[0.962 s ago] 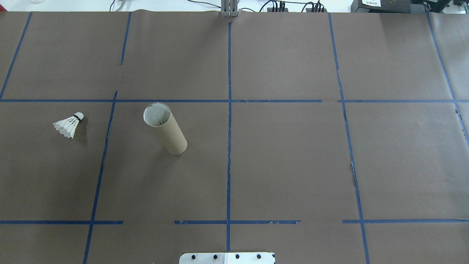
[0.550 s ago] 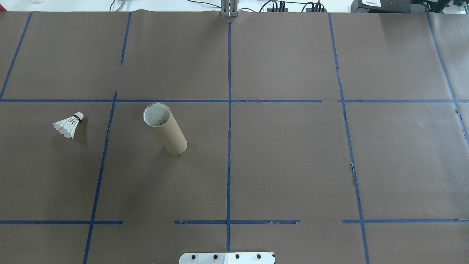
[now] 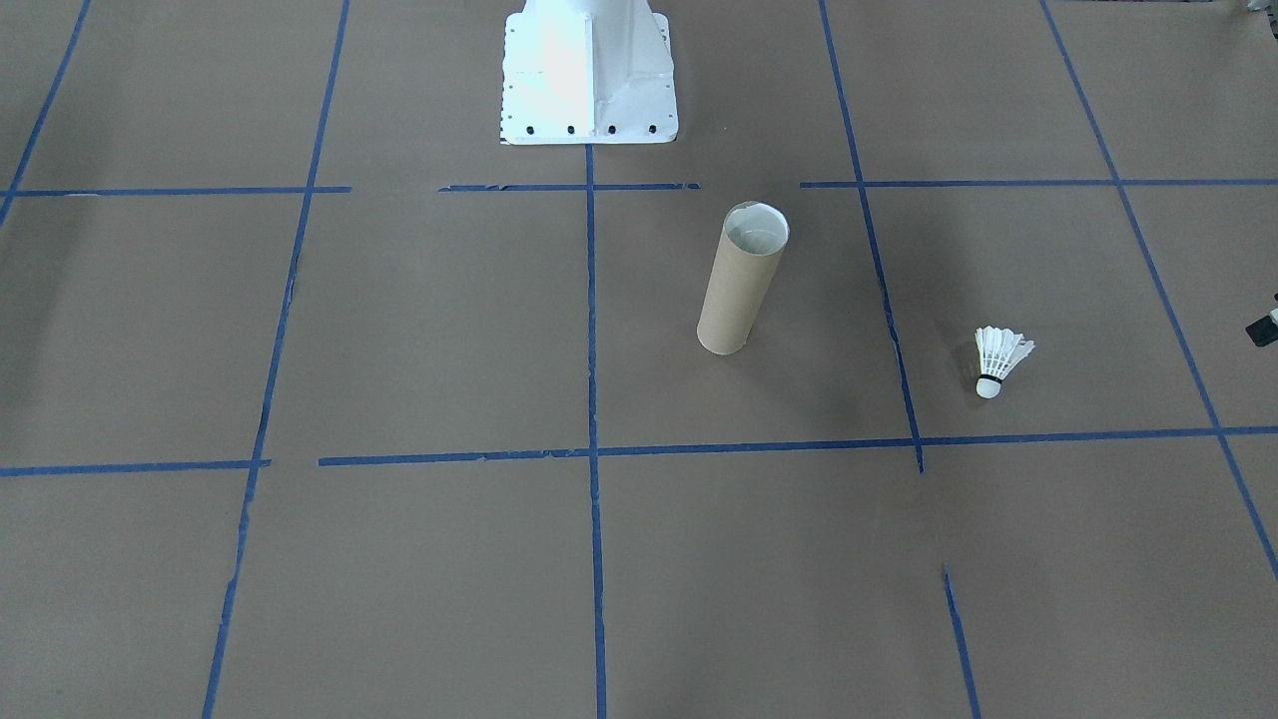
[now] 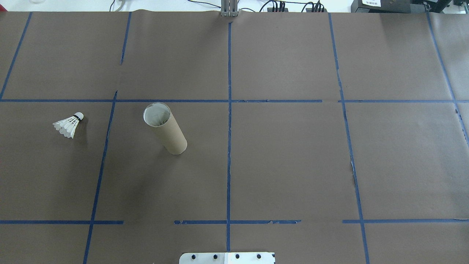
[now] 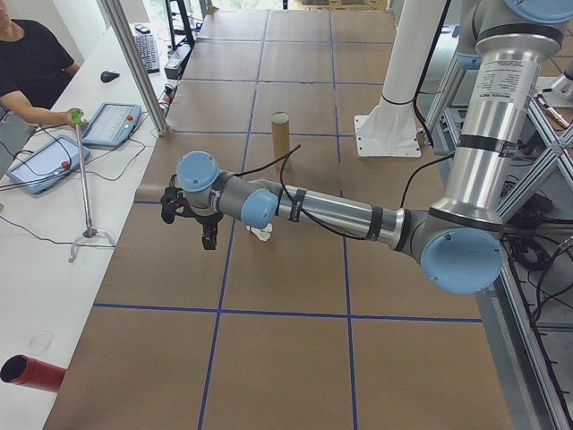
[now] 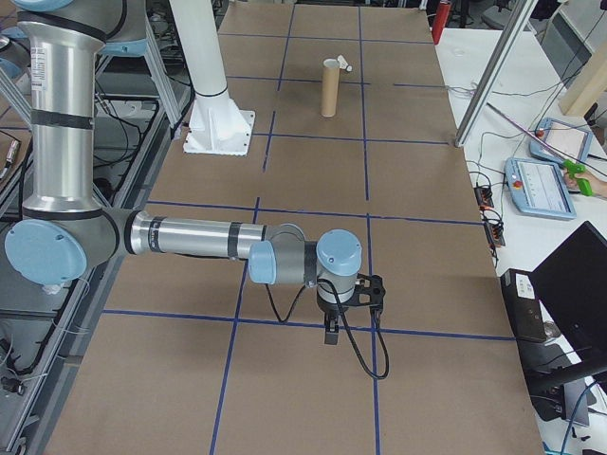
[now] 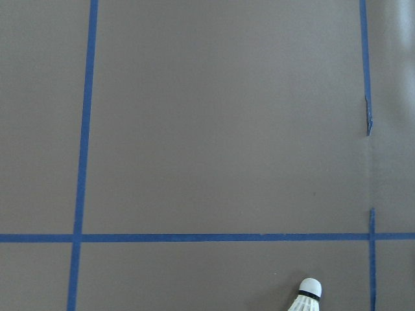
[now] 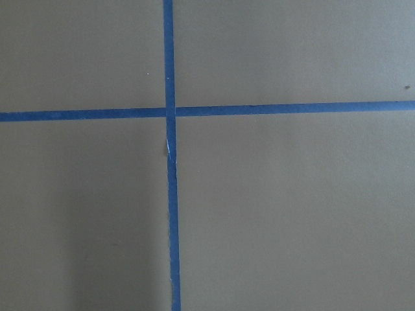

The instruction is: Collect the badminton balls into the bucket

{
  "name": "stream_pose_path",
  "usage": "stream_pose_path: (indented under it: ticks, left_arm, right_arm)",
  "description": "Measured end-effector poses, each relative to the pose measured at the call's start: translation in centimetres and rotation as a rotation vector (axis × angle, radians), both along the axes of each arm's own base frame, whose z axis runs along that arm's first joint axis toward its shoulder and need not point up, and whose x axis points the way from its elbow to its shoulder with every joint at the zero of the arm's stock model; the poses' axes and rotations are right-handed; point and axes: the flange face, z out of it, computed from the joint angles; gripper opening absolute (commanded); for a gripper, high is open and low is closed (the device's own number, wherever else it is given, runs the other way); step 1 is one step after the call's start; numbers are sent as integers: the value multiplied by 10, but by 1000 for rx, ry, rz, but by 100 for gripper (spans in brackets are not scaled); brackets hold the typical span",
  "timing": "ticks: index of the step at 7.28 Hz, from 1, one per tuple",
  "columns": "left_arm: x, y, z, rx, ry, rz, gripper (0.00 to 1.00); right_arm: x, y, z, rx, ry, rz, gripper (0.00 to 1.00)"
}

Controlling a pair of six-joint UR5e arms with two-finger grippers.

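White shuttlecock [image 4: 68,125] lies loose beside the upright cardboard tube [image 4: 165,128]; left claw [image 5: 190,219] hovers nearby, grip unreadable, and must descend to grasp.

Brown paper covers the desk [image 7: 220,129], crossed by blue tape lines [image 7: 194,238]: one runs level across the lower part of the frame, one stands upright near the left edge, and a broken one near the right edge. At the bottom edge, right of centre, the shuttlecock [image 7: 308,296] pokes in, white cork tip uppermost, black band beneath it, feathers cut off.
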Motion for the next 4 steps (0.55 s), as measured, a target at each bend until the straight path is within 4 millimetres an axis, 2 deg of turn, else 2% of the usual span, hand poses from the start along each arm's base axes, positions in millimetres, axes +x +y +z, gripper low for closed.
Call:
stream_pose_path:
  ticks: [2, 3, 4]
  left_arm:
    - [3, 23, 8, -13, 69, -6, 100]
    - [3, 41, 19, -10, 84, -51, 100]
    - [13, 62, 29, -10, 91, -113, 100]
  right_arm:
    - [0, 0, 0, 0, 0, 0, 100]
    - [0, 0, 0, 0, 0, 0, 100]
    - [0, 0, 0, 0, 1, 0, 100]
